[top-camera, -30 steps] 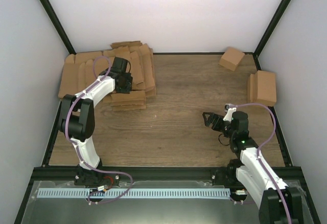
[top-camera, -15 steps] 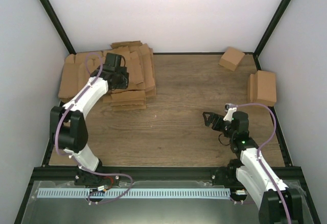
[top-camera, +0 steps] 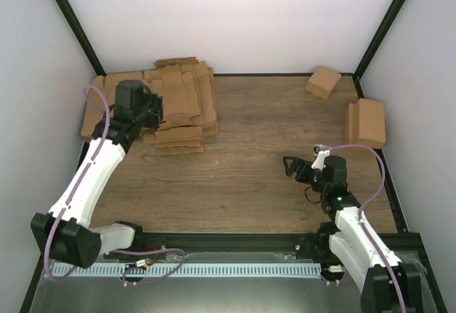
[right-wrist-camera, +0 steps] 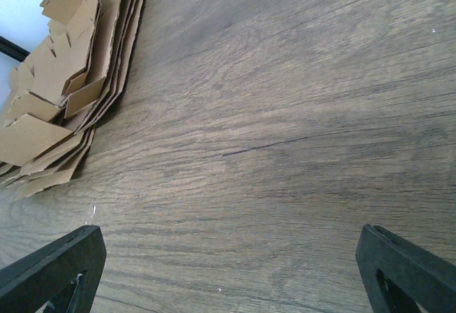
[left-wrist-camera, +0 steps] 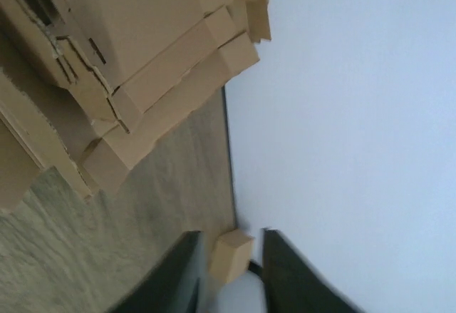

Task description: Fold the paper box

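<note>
Currently nothing singled out. Taking paper box [top-camera: 178,101] as top sheet of pile [top-camera: 100,113] of flat blanks, far-left corner of tabletop [top-camera: 242,142]; flat, unfolded, touching sheets below. Can't pick out uppermost sheet for sure.

Left gripper [top-camera: 155,108] over pile, narrow gap betw. fingers, nothing pinched; through gap in wrist view only far wall and small cube box [top-camera: 323,82] at far-right corner. Right gripper [top-camera: 293,169] spread wide, empty, above bare wood toward near-right of tabletop, well apart from pile.

Handling, by judgement: light, thin, stiffish across panels, bending readily at score lines. Prob. slippery against sheets below, so risk of dragging two at once. Easily creased or torn at tabs if pinched hard. Best taken, prob., by an overhanging edge or flap on pile's right side, w/ thin-edge pinch; better to avoid small tabs. Likely needs second gripper to steady main panel during flap folding.
</note>
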Action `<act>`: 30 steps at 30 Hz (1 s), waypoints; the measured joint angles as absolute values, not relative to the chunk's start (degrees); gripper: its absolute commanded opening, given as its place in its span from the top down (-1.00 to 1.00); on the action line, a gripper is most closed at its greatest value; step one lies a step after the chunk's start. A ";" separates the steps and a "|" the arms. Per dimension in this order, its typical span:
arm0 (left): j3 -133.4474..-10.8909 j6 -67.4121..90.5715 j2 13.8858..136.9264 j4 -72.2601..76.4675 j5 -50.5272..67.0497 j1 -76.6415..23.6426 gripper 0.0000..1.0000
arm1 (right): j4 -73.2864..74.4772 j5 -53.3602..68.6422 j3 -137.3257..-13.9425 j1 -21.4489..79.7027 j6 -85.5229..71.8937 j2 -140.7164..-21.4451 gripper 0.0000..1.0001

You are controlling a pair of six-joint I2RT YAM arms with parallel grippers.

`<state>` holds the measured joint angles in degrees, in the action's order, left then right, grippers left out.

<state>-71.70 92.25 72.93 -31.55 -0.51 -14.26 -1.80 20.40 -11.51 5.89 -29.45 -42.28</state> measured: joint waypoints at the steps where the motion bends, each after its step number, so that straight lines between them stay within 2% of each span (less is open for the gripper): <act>1: -70.13 92.33 71.26 -31.11 -1.04 -14.26 0.16 | -1.80 20.40 -11.51 5.89 -29.45 -42.26 -1.00; 4: -66.11 93.91 69.71 -29.23 -2.55 -14.28 -0.01 | -1.80 20.40 -11.51 5.89 -29.47 -42.13 -1.00; 8: -66.24 94.21 75.77 -28.32 -2.35 -13.74 -0.20 | -1.80 20.40 -11.51 5.89 -29.45 -42.00 -1.00; 10: -66.96 94.08 79.64 -27.88 -1.30 -13.19 -0.54 | -1.78 20.38 -11.51 5.89 -29.45 -41.87 -1.00; 11: -67.48 94.19 81.71 -27.64 -0.58 -12.78 -0.61 | -1.78 20.38 -11.51 5.89 -29.45 -41.80 -0.99; 14: -68.77 94.21 87.68 -26.20 2.46 -11.53 -0.63 | -1.78 20.38 -11.51 5.89 -29.45 -41.67 -1.00; 21: -73.17 94.13 98.35 -26.06 5.17 -10.70 -0.52 | -1.78 20.36 -11.51 5.89 -29.47 -41.67 -1.00; 30: -79.24 92.88 106.65 -25.98 6.70 -10.70 -0.43 | -1.78 19.84 -11.51 5.89 -29.50 -41.17 -1.00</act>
<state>-79.24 92.88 106.65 -25.98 6.70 -10.70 -1.78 19.84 -11.51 5.89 -29.50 -41.17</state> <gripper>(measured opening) 0.729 0.997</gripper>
